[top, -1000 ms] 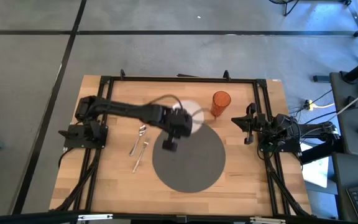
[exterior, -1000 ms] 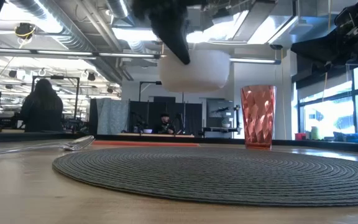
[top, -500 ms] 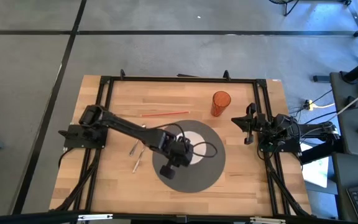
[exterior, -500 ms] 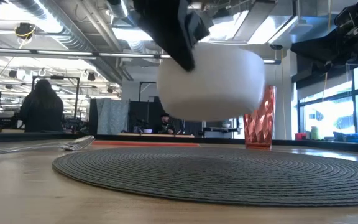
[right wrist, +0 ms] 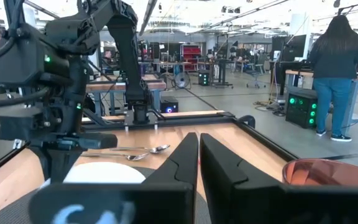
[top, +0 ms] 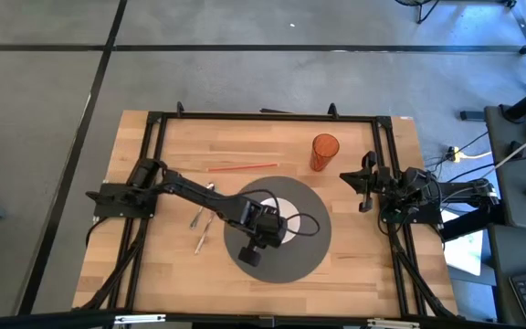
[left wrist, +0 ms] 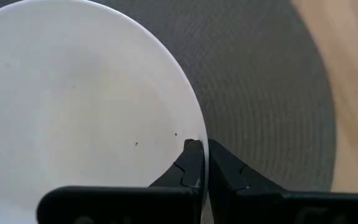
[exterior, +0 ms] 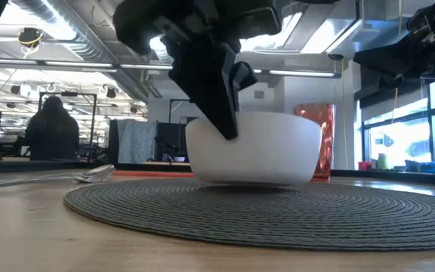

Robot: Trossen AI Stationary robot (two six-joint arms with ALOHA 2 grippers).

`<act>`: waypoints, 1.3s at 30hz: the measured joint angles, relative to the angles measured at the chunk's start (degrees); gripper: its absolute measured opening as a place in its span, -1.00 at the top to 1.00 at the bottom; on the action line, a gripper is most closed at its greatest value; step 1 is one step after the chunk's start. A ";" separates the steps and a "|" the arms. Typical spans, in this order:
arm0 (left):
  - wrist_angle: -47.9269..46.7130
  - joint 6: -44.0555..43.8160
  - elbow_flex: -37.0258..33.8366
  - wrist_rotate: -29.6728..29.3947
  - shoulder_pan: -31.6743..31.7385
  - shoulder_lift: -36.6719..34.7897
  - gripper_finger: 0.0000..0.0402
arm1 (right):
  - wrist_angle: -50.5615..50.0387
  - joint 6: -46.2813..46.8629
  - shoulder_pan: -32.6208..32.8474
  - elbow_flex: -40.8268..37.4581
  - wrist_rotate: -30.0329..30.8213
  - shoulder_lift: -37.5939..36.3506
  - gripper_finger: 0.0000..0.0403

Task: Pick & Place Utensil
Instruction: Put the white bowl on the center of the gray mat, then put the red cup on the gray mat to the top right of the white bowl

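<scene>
wrist cam: gripper pinches bowl rim

The left arm reaches from its base at the table's left edge out over the middle, wrist bent downward. The left gripper is clamped on a bowl rim, one finger inside and one outside. The right arm stays folded at the right edge, its right gripper shut on nothing.

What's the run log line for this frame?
left hand: shut on bowl rim | bowl: on mat | right hand: shut, parked at table's right edge
</scene>
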 joint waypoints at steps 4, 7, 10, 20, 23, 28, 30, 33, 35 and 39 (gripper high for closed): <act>0.45 -0.18 0.02 1.82 0.00 0.59 0.98 | 0.00 0.00 0.00 0.00 0.00 0.00 0.91; 0.93 -1.12 0.11 2.20 0.00 1.01 0.97 | 0.00 0.00 0.00 0.00 0.00 0.00 0.91; 0.52 -1.45 0.04 2.47 0.00 1.11 0.91 | 0.00 0.00 0.00 0.00 0.00 0.00 0.91; 0.22 -2.95 1.01 2.43 -0.13 0.59 0.66 | 0.00 0.00 0.00 0.00 0.02 0.00 0.91; -5.14 -2.50 4.97 2.26 -0.13 0.53 0.60 | 0.00 0.00 0.00 0.00 0.00 0.00 0.91; -12.82 5.29 9.21 -2.54 0.19 -4.38 0.59 | -0.02 0.00 0.02 0.00 0.00 0.00 0.91; -11.11 6.84 8.54 -8.04 1.29 -8.40 0.64 | -0.02 0.00 0.00 0.00 0.02 0.00 0.91; -9.88 7.20 6.97 -11.14 4.87 -14.60 0.75 | -0.03 -0.01 0.00 0.00 0.01 0.00 0.91; -6.50 7.49 3.41 -10.76 7.69 -20.44 0.84 | -0.02 -0.01 0.00 0.01 0.00 0.00 0.91; 6.07 6.58 -9.31 -9.05 14.13 -34.90 0.98 | -0.04 -0.02 0.01 0.00 0.00 0.00 0.91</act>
